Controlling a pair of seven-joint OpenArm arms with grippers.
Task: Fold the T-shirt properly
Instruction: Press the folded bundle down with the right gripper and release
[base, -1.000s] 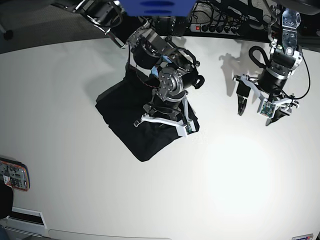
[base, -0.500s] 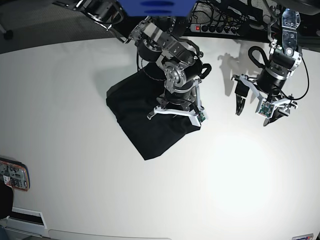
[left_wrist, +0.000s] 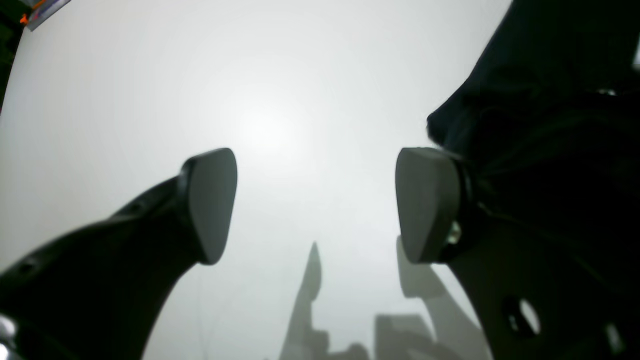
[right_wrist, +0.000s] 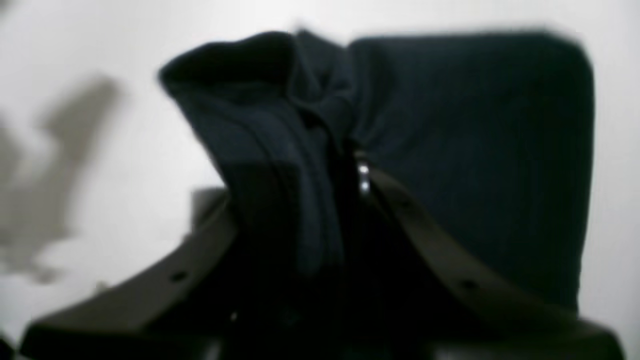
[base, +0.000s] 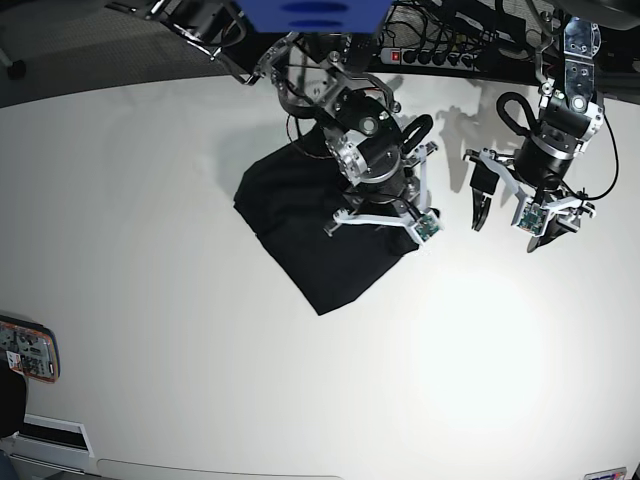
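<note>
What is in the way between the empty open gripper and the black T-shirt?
Nothing visible. Only bare white table lies between the open left gripper and the T-shirt, whose edge the right gripper has pinched.

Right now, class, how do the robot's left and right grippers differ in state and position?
The left gripper is open and holds nothing, while the right gripper is shut on the T-shirt. The left gripper hangs over bare white table, apart from the cloth; the right gripper sits over the T-shirt's edge, with bunched fabric between its fingers. Both have dark fingers.
</note>
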